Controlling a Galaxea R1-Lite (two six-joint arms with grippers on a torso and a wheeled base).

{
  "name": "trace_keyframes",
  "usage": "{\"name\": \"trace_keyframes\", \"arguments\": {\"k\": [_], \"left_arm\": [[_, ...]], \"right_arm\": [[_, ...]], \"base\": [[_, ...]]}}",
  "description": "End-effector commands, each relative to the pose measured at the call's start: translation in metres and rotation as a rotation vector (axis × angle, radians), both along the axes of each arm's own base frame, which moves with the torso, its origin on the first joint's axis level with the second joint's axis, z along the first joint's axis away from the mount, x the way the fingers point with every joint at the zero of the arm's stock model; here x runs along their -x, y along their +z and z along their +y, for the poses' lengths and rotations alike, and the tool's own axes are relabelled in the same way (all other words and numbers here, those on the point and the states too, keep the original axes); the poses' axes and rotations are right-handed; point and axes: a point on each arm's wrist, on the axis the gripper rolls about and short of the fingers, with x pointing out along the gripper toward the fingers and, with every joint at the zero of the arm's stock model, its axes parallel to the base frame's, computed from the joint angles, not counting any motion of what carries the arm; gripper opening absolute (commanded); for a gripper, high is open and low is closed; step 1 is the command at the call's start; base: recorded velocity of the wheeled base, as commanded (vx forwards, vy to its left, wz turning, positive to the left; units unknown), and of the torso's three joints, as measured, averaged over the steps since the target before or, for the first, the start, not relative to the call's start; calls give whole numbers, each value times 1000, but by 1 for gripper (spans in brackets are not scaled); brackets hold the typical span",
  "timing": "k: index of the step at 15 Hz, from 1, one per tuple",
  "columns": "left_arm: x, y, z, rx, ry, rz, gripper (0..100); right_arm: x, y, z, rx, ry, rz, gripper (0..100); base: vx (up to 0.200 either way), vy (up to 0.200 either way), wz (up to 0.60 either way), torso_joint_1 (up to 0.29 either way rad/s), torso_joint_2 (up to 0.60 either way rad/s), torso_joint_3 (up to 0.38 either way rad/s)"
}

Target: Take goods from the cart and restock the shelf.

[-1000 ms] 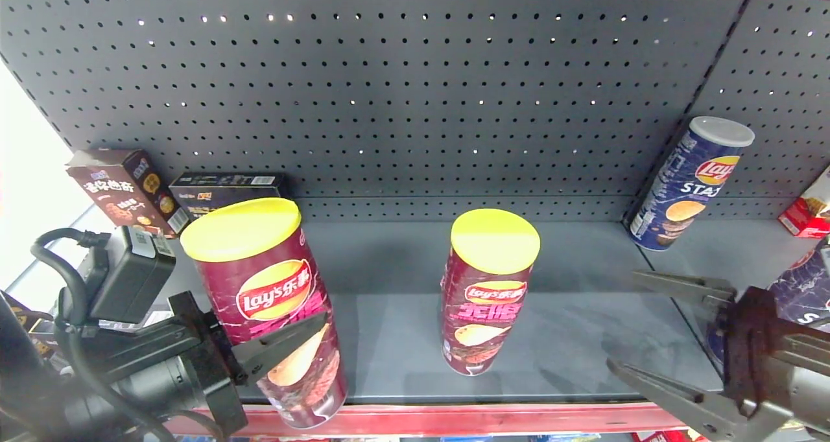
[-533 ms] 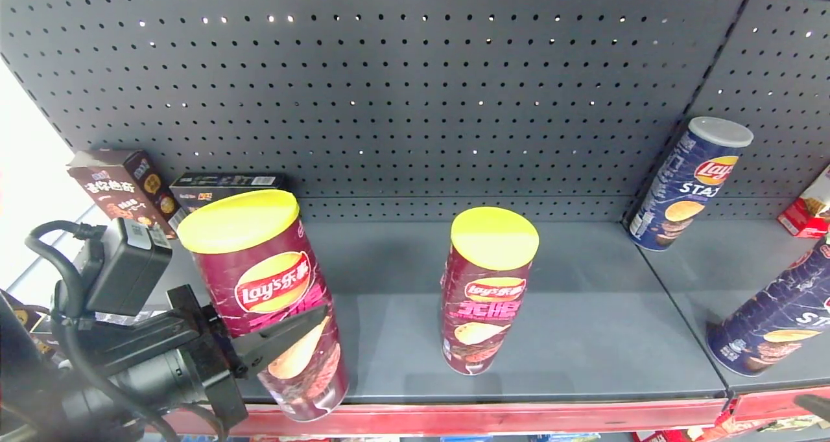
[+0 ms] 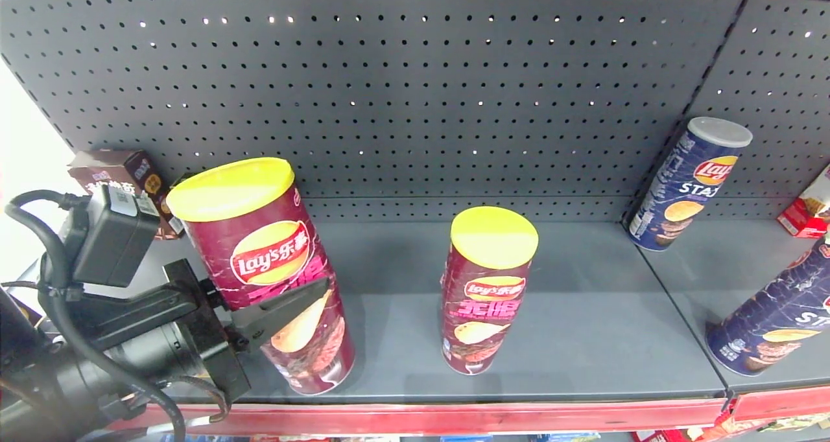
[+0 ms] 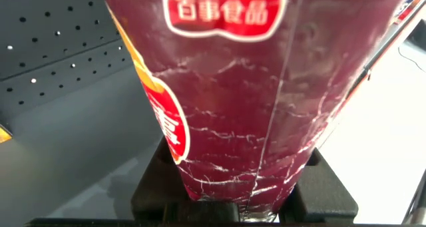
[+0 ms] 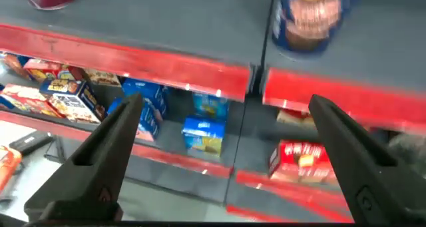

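Behind the red can (image 3: pixel 259 267) that the left gripper (image 3: pixel 305 306) holds, one gripper finger is hidden. The can's top and bottom are cut off in the left wrist view (image 4: pixel 239 107). A brown box (image 3: pixel 123 173) past the gripper is half hidden by the wrist camera. Far to the gripper's right, a blue can (image 3: pixel 778 319) is cut off at the edge.

The left gripper is closed tight on the red can, low on its side. The can leans a bit, with its bottom over the front of the shelf (image 3: pixel 583 325); I cannot tell if it touches. A second red can (image 3: pixel 487 293) stands to the gripper's right, well apart. The right gripper (image 5: pixel 226 167) is wide open and holds nothing, down near the shelf's red front edge.

Since a second ago the held can has gone up and farther back, and now it covers a black box. The right gripper has moved down and away from over the shelf.
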Motion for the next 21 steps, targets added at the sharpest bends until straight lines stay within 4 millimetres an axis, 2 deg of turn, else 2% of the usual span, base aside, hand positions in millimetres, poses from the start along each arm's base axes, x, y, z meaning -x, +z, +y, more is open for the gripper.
{"name": "trace_keyframes", "arguments": {"k": [1, 5, 10, 12, 14, 15, 16, 18, 21], "left_arm": [[2, -6, 2, -11, 2, 19, 0], [9, -11, 4, -18, -3, 33, 0], [10, -9, -6, -18, -52, 33, 0], [-6, -6, -12, -19, -38, 36, 0], [-38, 8, -19, -3, 8, 4, 0], [-48, 12, -18, -1, 35, -4, 0], [-71, 23, -24, 3, 45, -51, 0], [-91, 33, -33, 17, -9, -86, 0], [-125, 31, -43, 12, -111, -88, 0]], "right_arm": [[2, -2, 0, -2, -9, -22, 100], [2, -2, 0, -12, -10, -22, 100], [2, -2, 0, -12, -10, -22, 100], [2, -2, 0, -12, -10, -22, 100], [2, -2, 0, -12, -10, -22, 100], [2, -2, 0, -12, -10, -22, 100], [2, -2, 0, -11, -10, -20, 100], [2, -2, 0, -12, -10, -22, 100], [2, -2, 0, -12, -10, -22, 100]], "base": [[0, 0, 0, 0, 0, 0], [0, 0, 0, 0, 0, 0], [0, 0, 0, 0, 0, 0], [0, 0, 0, 0, 0, 0], [0, 0, 0, 0, 0, 0], [0, 0, 0, 0, 0, 0], [0, 0, 0, 0, 0, 0], [0, 0, 0, 0, 0, 0], [0, 0, 0, 0, 0, 0]]}}
